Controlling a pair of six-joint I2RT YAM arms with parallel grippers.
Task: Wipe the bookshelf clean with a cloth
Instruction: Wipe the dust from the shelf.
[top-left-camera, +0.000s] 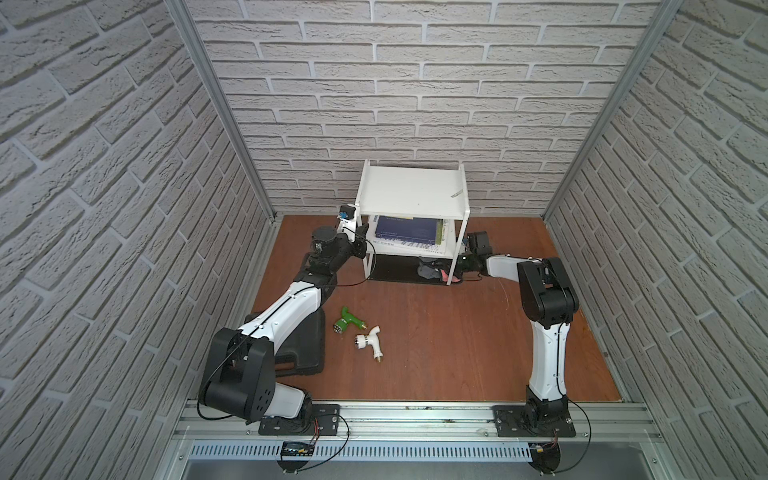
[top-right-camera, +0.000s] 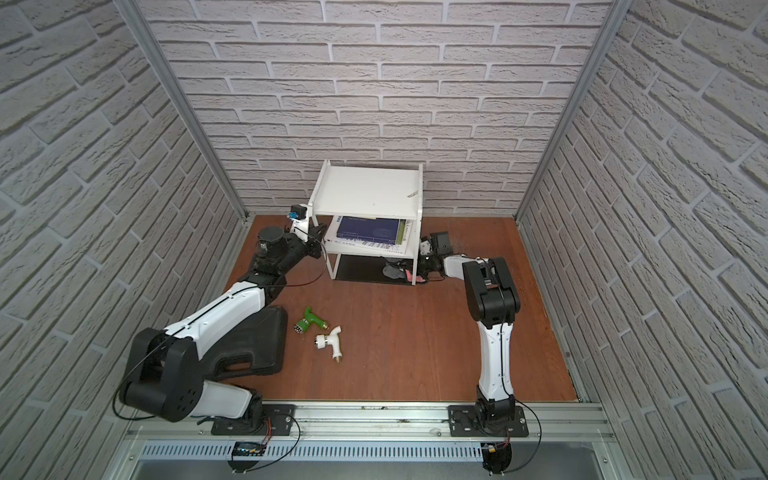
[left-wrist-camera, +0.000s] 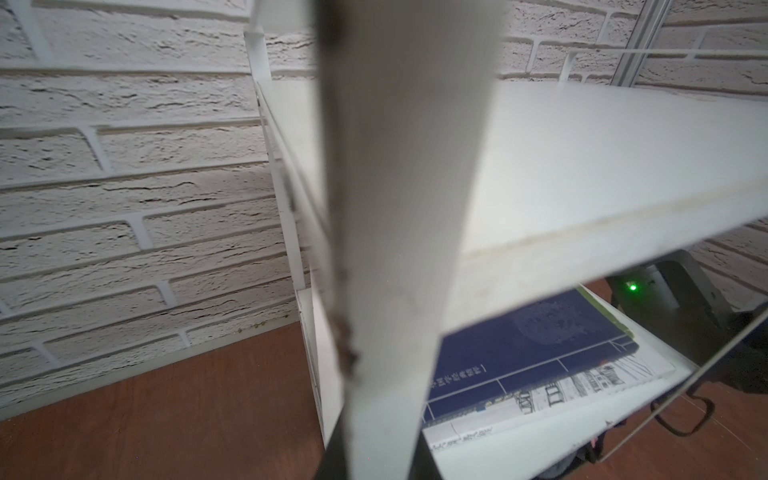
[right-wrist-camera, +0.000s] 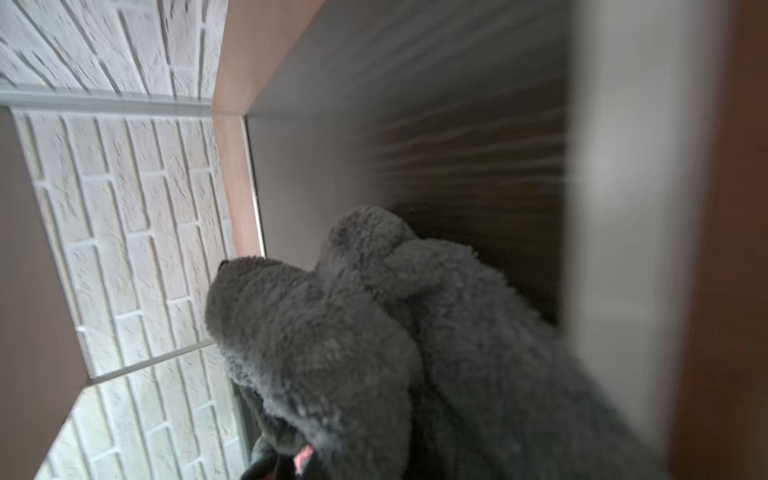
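The white bookshelf (top-left-camera: 411, 191) (top-right-camera: 365, 189) stands against the back wall in both top views. My left gripper (top-left-camera: 360, 239) (top-right-camera: 319, 237) is shut on its front left leg (left-wrist-camera: 395, 249), which runs up between the dark jaws in the left wrist view. The grey fleece cloth (top-left-camera: 430, 271) (top-right-camera: 395, 271) lies bunched on the dark bottom panel (top-left-camera: 392, 268) at the right end, with a bit of pink showing. My right gripper (top-left-camera: 455, 269) reaches in from the right side and is shut on the cloth (right-wrist-camera: 374, 332), which hides its fingers.
A blue book (top-left-camera: 407, 228) (left-wrist-camera: 540, 345) lies on papers on the middle tier. A small scrap (top-left-camera: 457, 193) sits on the top tier. On the wooden floor lie a black plastic case (top-left-camera: 299, 349), a green fitting (top-left-camera: 347, 320) and a white fitting (top-left-camera: 370, 340).
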